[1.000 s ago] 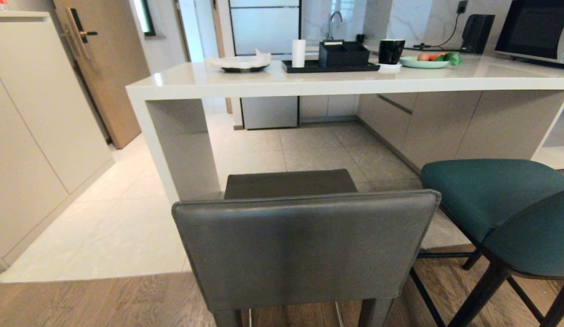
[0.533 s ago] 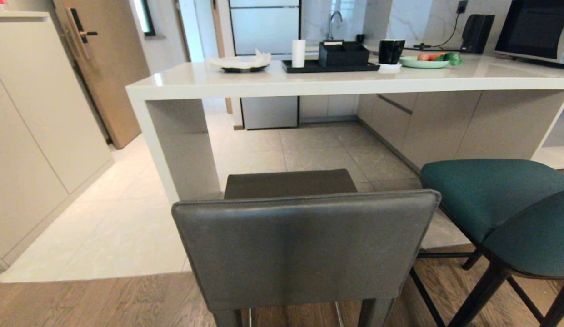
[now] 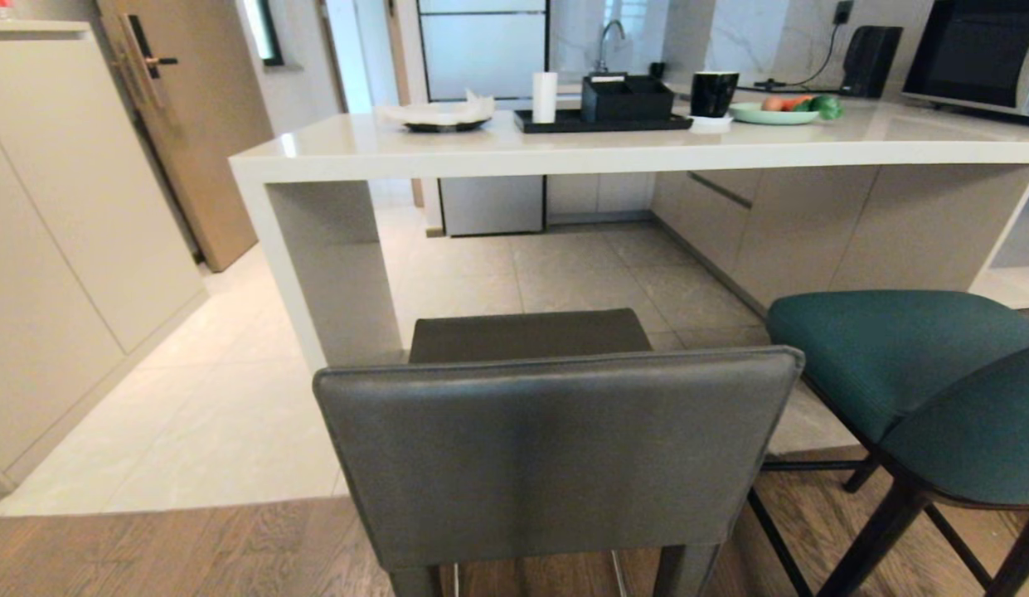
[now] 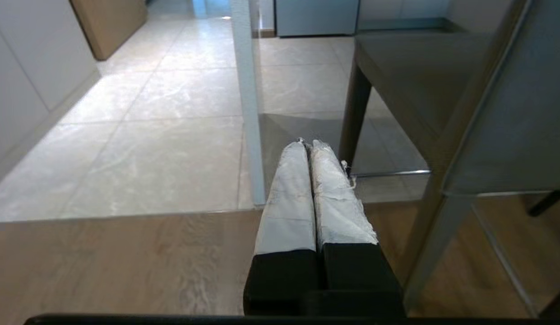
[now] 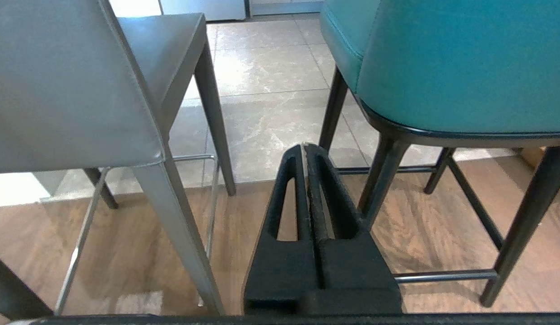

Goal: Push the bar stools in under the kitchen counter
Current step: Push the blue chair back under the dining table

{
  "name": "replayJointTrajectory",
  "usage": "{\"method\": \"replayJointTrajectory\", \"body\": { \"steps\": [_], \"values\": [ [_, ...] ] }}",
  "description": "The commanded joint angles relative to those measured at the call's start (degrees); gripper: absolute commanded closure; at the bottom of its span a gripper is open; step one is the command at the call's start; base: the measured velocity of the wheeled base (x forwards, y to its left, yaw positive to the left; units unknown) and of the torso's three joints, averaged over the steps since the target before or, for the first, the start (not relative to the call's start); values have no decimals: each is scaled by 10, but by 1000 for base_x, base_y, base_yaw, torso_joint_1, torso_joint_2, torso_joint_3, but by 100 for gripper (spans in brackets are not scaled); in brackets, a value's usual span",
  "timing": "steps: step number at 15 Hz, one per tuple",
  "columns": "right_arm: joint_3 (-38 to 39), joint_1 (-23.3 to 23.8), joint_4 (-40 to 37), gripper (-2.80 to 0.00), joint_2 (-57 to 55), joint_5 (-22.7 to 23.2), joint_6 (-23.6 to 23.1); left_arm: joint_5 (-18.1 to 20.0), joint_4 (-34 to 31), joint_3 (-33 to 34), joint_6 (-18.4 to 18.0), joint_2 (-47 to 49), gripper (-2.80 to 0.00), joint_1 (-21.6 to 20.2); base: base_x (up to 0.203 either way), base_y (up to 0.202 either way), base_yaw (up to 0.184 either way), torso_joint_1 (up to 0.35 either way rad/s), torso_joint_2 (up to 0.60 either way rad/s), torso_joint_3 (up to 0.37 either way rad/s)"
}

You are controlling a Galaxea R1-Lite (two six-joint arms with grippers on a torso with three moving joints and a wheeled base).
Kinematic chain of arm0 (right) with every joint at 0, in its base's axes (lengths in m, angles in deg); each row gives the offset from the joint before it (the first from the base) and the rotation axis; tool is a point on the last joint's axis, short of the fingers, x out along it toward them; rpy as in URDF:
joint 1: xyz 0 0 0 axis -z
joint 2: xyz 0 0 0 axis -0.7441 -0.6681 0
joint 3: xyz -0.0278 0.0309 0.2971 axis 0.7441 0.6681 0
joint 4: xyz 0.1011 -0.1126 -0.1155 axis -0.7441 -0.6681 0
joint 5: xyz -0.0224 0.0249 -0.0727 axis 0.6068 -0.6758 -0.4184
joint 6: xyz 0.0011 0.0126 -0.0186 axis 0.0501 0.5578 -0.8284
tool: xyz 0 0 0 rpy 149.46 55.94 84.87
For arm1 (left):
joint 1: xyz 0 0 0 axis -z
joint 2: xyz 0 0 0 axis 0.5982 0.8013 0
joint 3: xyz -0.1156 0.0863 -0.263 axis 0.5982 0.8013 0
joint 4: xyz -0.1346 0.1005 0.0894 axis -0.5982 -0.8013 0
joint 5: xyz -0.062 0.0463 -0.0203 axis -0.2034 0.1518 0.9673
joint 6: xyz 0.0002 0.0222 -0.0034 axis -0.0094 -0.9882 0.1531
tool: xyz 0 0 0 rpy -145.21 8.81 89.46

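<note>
A dark grey leather bar stool (image 3: 555, 448) stands right in front of me with its square back toward me, short of the white kitchen counter (image 3: 564, 153). To its right stands a teal bar stool (image 3: 912, 365) with thin black legs. Neither arm shows in the head view. My left gripper (image 4: 307, 143) hangs low beside the grey stool (image 4: 446, 90), shut, its white-wrapped fingers pressed together and empty. My right gripper (image 5: 304, 146) is shut and empty too, low between the grey stool (image 5: 81, 90) and the teal stool (image 5: 442, 63).
The counter's white slab end leg (image 3: 332, 265) stands just left of the grey stool's seat. A black tray (image 3: 601, 123), a black mug (image 3: 713, 93), a plate of fruit (image 3: 775, 112) and a dish (image 3: 439, 120) sit on the counter. Cabinets (image 3: 58, 249) line the left wall.
</note>
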Motion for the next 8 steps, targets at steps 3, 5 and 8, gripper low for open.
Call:
{"method": "replayJointTrajectory", "body": {
  "steps": [3,5,8],
  "values": [
    [1,0,0,0,0,0,0,0,0,13,0,1,0,0,0,0,0,0,0,0],
    [1,0,0,0,0,0,1,0,0,13,2,1,0,0,0,0,0,0,0,0],
    [1,1,0,0,0,0,1,1,1,13,0,1,0,0,-132,0,0,6,1,0]
  ]
}}
